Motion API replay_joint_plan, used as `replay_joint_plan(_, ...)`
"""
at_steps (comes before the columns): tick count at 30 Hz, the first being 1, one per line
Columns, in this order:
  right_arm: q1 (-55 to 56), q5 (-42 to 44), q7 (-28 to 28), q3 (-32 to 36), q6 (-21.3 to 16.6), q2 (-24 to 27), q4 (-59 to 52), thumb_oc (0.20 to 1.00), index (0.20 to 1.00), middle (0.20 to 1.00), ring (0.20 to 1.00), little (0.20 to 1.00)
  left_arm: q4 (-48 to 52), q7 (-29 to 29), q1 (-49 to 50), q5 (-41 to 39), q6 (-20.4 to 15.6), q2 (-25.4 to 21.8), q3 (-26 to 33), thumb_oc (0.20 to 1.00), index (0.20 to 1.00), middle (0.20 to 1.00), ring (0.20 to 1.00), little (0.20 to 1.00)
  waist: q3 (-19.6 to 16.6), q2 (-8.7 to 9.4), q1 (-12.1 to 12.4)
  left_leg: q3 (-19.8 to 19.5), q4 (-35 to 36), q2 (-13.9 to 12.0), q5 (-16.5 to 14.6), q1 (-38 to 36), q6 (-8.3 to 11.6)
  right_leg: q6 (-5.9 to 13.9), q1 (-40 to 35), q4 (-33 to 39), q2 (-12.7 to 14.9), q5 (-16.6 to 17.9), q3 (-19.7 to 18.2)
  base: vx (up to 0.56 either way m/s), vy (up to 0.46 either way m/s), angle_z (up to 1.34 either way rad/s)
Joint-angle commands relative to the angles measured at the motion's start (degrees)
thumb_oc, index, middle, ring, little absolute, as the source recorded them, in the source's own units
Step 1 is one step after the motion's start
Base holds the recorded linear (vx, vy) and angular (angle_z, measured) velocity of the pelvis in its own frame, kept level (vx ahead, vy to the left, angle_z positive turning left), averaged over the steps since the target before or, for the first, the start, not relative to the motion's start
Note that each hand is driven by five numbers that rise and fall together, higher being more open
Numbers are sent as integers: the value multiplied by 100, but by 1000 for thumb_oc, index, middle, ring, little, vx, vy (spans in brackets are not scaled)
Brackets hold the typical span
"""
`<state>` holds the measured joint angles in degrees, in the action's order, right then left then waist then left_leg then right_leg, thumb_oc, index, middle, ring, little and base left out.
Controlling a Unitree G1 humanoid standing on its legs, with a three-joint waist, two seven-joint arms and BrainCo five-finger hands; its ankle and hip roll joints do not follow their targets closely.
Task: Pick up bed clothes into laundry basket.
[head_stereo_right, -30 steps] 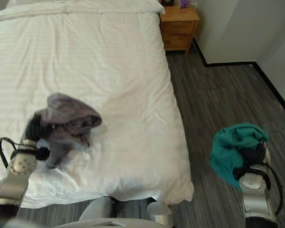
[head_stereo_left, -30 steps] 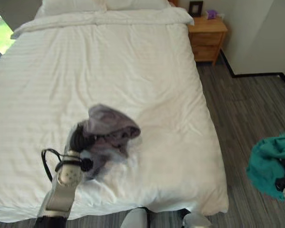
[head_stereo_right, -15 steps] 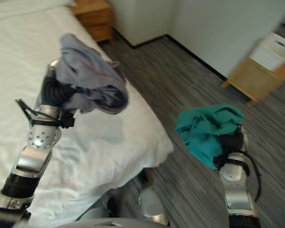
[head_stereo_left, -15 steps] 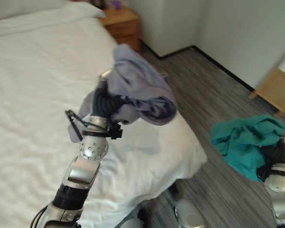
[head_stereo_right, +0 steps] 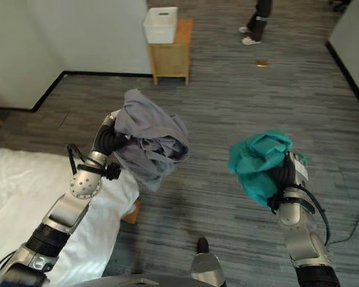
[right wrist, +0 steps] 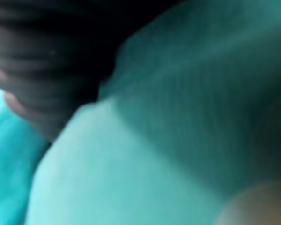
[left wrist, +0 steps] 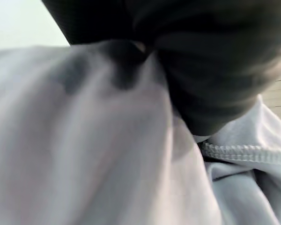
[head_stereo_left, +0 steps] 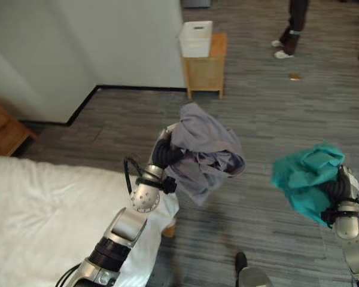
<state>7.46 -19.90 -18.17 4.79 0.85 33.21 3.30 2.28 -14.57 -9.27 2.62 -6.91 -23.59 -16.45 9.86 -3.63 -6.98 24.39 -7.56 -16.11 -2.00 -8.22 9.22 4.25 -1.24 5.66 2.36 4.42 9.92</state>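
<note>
Swinging away from the bed, the head camera now looks across open floor instead of down on the white bedding, and the grey garment that lay on the bed a second ago hangs in the air off the left hand.

Nearest, a corner of the bed (head_stereo_right: 12, 191) with its white cover shows at the lower left; no clothes lie on the part in view. Just above its edge the left hand (head_stereo_right: 110, 140) is raised, and the grey garment (head_stereo_right: 149, 143) is bunched over it and droops past the mattress edge, clear of the floor. The fingers are buried in the cloth, so I cannot tell how they are set, though the garment hangs from that hand alone. On the other side the right hand (head_stereo_right: 282, 173) carries a teal garment (head_stereo_right: 257, 161) wadded against its dark cover, also off the floor; its fingers are hidden too.

By my reading, both pieces are collected and the carry is under way; the drop into a basket is still to come.

Between the hands and the far wall lies bare grey plank floor (head_stereo_right: 227, 101), with nothing on it in the robot's path. Farther off, a small wooden table (head_stereo_right: 170, 57) stands against the wall with a white slotted bin (head_stereo_right: 160, 24) on top, possibly the basket, but I cannot be sure. Beyond that, a person's legs (head_stereo_right: 257, 21) stand at the far edge, and a small brownish object (head_stereo_right: 261, 63) lies on the floor near them.
</note>
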Motion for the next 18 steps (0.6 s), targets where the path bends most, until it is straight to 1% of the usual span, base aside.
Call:
replay_joint_plan(1,-766,80,-9,-14,-427,525,-688,200,200,200,200,200,163,-87,-283,-55,-249,-36,228,200,200,200,200,200,455,157,450,-1618,-2183,256,554,941,-174,103,-218,-67,311,-581,-232,160,-324,-88)
replay_joint_plan(2,-777,95,28,-37,-435,616,-706,200,200,200,200,200,141,-69,-206,-101,-245,-18,238,200,200,200,200,200,508,249,493,-1986,-2952,328,569,1237,-174,20,-257,-66,342,-629,-292,137,-296,-82)
replay_joint_plan(3,-859,131,65,-120,-440,738,-647,200,200,200,200,200,88,-51,-98,-226,-225,25,251,200,200,200,200,200,569,339,583,-2267,-3672,379,628,1463,-164,-47,-310,-66,391,-657,-357,131,-232,-89)
replay_joint_plan(4,-952,151,83,-187,-400,786,-562,200,200,200,200,200,87,13,-22,-312,-200,45,241,200,200,200,200,200,637,395,676,-2478,-4152,566,447,1697,-264,-77,-362,-66,453,-643,-467,140,-172,-77)
replay_joint_plan(5,-974,147,110,-214,-375,830,-550,200,200,200,200,200,128,80,116,-371,-201,53,251,200,200,200,200,200,687,450,788,-2642,-4600,929,172,1959,-361,-105,-421,-66,480,-645,-634,195,-120,-73)
replay_joint_plan(6,-941,154,159,-225,-366,816,-562,200,200,200,200,200,168,126,279,-380,-211,61,266,200,200,200,200,200,722,459,906,-2772,-4818,1401,-142,2183,-448,-118,-498,-66,407,-685,-829,219,-99,-61)
replay_joint_plan(7,-874,154,224,-209,-377,786,-622,200,200,200,200,200,225,176,414,-383,-231,70,290,200,200,200,200,200,736,452,975,-2807,-4890,1692,-243,2428,-487,-99,-574,-66,337,-725,-987,157,-69,-65)
replay_joint_plan(8,-861,153,230,-199,-373,782,-635,200,200,200,200,200,235,179,422,-383,-228,66,289,200,200,200,200,200,709,488,977,-2789,-4857,1725,-181,2465,-494,-94,-529,-66,375,-699,-992,230,-87,-63)
replay_joint_plan(9,-836,207,291,-179,-410,748,-678,200,200,200,200,200,289,228,524,-423,-258,64,345,200,200,200,200,200,743,402,1079,-2719,-4291,1984,-194,2772,-525,-56,-634,-66,268,-770,-1190,234,-57,-72)
replay_joint_plan(11,-861,257,312,-194,-430,735,-670,200,200,200,200,200,317,258,569,-454,-271,60,384,200,200,200,200,200,744,252,1182,-2514,-3333,2055,-144,2952,-603,-55,-736,-66,159,-903,-1309,345,-21,-43)
replay_joint_plan(12,-901,257,312,-226,-442,721,-644,200,200,200,200,200,315,275,594,-464,-278,64,396,200,200,200,200,200,708,99,1236,-2372,-2368,2008,-9,3051,-626,-45,-831,-66,-2,-1053,-1356,447,30,-16)
replay_joint_plan(13,-936,256,339,-258,-454,738,-624,200,200,200,200,200,317,317,613,-471,-286,73,398,200,200,200,200,200,636,-12,1303,-2220,-1372,1891,149,2978,-634,-55,-941,-66,-78,-1223,-1378,625,42,-27)
replay_joint_plan(14,-987,235,352,-294,-433,776,-561,200,200,200,200,200,326,346,624,-438,-288,93,385,200,200,200,200,200,572,-134,1416,-1866,-93,1803,614,2773,-571,-46,-1152,-66,-113,-1448,-1313,481,19,-28)
replay_joint_plan(15,-988,235,351,-295,-433,782,-556,200,200,200,200,200,326,345,625,-436,-287,100,382,200,200,200,200,200,576,-119,1421,-1851,7,1826,663,2715,-572,-42,-1160,-66,-89,-1455,-1316,438,33,-18)
replay_joint_plan(16,-1018,200,357,-309,-415,799,-559,200,200,200,200,200,308,332,604,-429,-278,121,369,200,200,200,200,200,556,-198,1423,-1659,320,1739,752,2773,-537,-39,-1275,-66,-85,-1578,-1265,327,51,-8)
replay_joint_plan(17,-1081,156,377,-328,-375,840,-539,200,200,200,200,200,277,315,567,-451,-273,169,373,200,200,200,200,200,539,-231,1428,-1510,657,1714,862,2735,-516,-2,-1432,-66,-12,-1701,-1237,463,79,3)
replay_joint_plan(18,-1112,103,403,-349,-330,837,-546,200,200,200,200,200,265,300,558,-473,-265,202,381,200,200,200,200,200,503,-271,1466,-1542,781,1718,926,2723,-519,38,-1568,-66,48,-1784,-1241,504,111,13)
